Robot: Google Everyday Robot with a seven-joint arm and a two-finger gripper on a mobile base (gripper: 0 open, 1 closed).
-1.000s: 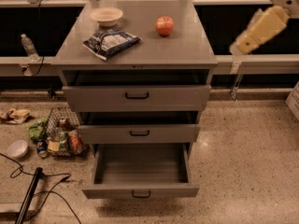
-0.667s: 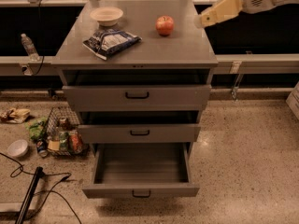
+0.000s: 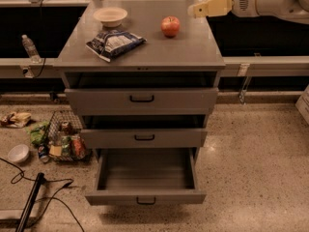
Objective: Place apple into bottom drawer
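Observation:
A small red apple with yellowish patches sits on the grey cabinet top, right of centre and toward the back. My gripper reaches in from the upper right on a white arm; its cream-coloured tip points left and hovers above and to the right of the apple, apart from it. The bottom drawer is pulled far out and shows an empty grey inside. The two drawers above it stand slightly open.
A cream bowl stands at the back left of the top. A blue-and-white snack bag lies in front of it. On the floor to the left are a wire basket of items, a white bowl and a black cable; a water bottle stands on the grey rail above them.
The arm has swung to the left and toward the back, from beside the cabinet's right edge to above the top near the apple. The apple and drawers have not moved.

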